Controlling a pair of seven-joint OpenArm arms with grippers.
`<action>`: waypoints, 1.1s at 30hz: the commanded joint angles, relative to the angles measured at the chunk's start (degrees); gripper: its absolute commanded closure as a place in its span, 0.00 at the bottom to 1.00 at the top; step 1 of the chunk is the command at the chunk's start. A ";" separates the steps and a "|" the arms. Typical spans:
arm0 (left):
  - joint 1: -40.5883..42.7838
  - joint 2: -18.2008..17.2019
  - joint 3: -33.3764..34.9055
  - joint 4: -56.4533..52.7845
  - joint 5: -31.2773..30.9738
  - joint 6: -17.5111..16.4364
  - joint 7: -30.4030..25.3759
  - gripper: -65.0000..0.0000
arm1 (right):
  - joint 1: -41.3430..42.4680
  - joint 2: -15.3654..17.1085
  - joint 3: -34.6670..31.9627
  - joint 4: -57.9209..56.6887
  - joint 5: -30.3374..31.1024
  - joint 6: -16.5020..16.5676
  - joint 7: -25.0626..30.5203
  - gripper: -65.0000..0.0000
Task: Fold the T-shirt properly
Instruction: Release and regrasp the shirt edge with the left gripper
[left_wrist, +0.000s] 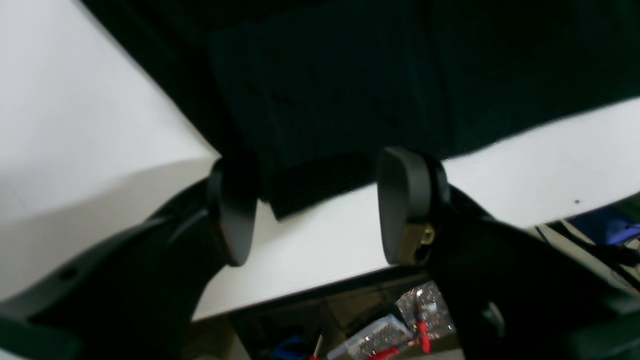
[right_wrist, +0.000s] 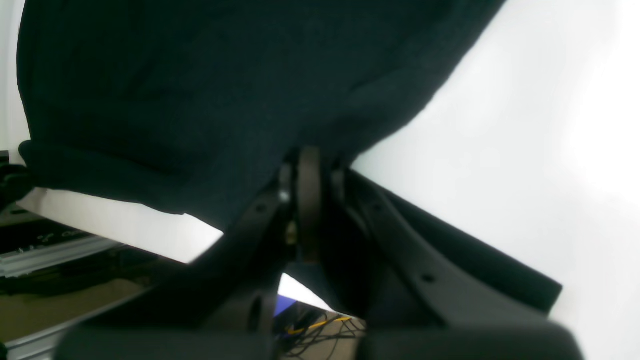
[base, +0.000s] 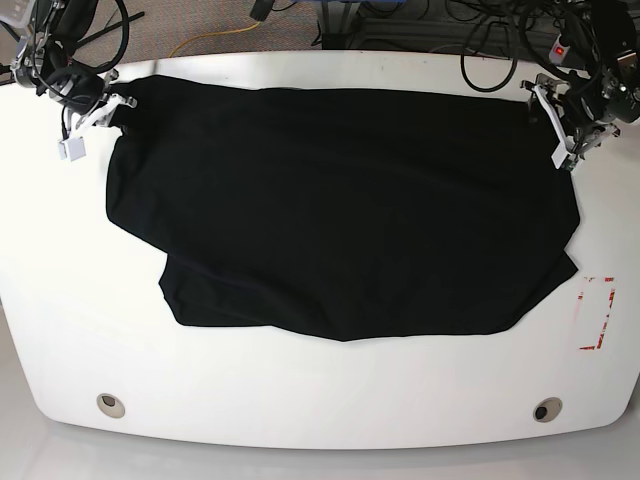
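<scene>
Left end effector (left_wrist: 315, 210) half open, nothing held, cloth edge just past tips. Right end effector (right_wrist: 309, 172) pinched tight on T-shirt (base: 340, 210) corner. T-shirt spread flat on white bench (base: 300, 400), long way running left to right. Risk: pulling one held corner alone could drag and bunch cloth, spoiling fold.

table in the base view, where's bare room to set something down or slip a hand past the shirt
Free: the white table strip between the T-shirt hem and the near edge, and the margin beside the red tape mark. Crowded: the far corners, where the right gripper pinches cloth and the left gripper hangs open.
</scene>
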 joint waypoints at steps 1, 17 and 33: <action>-0.54 -1.18 -0.62 0.71 1.29 -0.03 -0.62 0.47 | 0.09 1.16 0.47 0.89 1.32 0.18 0.78 1.00; -2.65 -0.74 3.52 0.45 8.59 -0.03 -0.71 0.65 | 0.09 1.16 0.29 0.89 1.05 0.18 0.78 1.00; -3.53 -0.65 8.35 0.45 8.94 -0.03 -0.54 0.82 | 0.26 1.16 0.38 0.89 0.97 0.18 0.87 1.00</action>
